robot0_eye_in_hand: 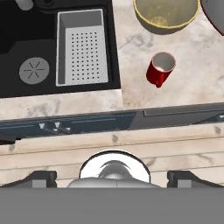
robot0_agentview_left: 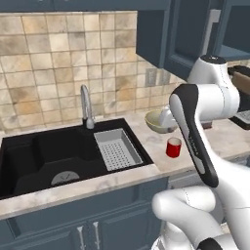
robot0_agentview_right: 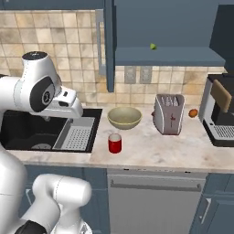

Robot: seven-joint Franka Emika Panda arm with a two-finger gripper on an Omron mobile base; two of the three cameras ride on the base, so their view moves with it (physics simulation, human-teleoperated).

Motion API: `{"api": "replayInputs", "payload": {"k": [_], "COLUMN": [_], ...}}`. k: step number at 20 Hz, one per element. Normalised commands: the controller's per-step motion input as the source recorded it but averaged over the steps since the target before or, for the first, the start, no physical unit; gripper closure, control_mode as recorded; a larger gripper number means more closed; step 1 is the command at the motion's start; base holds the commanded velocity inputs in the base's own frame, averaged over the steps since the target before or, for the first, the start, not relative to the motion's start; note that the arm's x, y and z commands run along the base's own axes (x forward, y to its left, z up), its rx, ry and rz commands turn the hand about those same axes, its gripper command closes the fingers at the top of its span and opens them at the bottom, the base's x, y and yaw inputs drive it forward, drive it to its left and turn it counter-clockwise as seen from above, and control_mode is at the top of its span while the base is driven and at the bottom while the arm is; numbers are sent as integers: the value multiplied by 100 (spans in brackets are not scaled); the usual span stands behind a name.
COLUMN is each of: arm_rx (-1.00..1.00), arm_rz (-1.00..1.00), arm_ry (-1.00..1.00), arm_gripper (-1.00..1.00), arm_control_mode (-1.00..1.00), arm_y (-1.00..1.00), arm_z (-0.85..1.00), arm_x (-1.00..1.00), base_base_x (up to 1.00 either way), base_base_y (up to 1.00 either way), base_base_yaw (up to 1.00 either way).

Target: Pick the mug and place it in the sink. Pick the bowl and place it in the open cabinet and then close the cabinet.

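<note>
We take the sink [robot0_agentview_left: 29, 156] as our landmark: a black basin set into the marbled tabletop [robot0_agentview_right: 151, 153], with a round grey drain [robot0_eye_in_hand: 34, 70] in its floor, a grey perforated tray [robot0_agentview_left: 116, 149] seated along its right side, and a chrome faucet [robot0_agentview_left: 86, 106] rising from its back rim. The mug [robot0_agentview_right: 114, 143] stands upright on the tabletop just to the right of the sink, near the front edge, red outside and white inside; nothing touches it. The bowl [robot0_agentview_right: 124, 117] sits on the tabletop further back from the mug and to the right of the sink, open side up, apart from the mug. Beyond the bowl, still further right of the sink, we see a silver toaster [robot0_agentview_right: 169, 113], a small orange object [robot0_agentview_right: 193, 112] near the wall, and a dark coffee machine [robot0_agentview_right: 219, 114]. The cabinet [robot0_agentview_right: 164, 32] hangs on the wall above and to the right of the sink, its door [robot0_agentview_right: 109, 45] swung outward, and a small green object [robot0_agentview_right: 153, 46] rests on its shelf. Our hand [robot0_eye_in_hand: 112, 177] is held high above the front edge of the tabletop, to the right of the sink, looking down on the mug and bowl; its two dark fingertips [robot0_eye_in_hand: 41, 178] stand wide apart, gripping nothing.
</note>
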Motion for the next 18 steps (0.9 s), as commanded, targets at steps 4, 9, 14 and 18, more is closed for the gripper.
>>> {"api": "replayInputs", "payload": {"k": [4,9,14,18], "arm_rx": [0,0,0,0], "arm_rz": [0,0,0,0], "arm_ry": [0,0,0,0], "arm_gripper": [-100,-100,-100,-100], "arm_control_mode": [100,100,100,100], "arm_y": [0,0,0,0], "arm_z": [0,0,0,0], "arm_x": [0,0,0,0], "base_base_x": [0,0,0,0], "base_base_y": [0,-8,-14,-2], "base_base_yaw": [-21,-17,-18,-16]}}
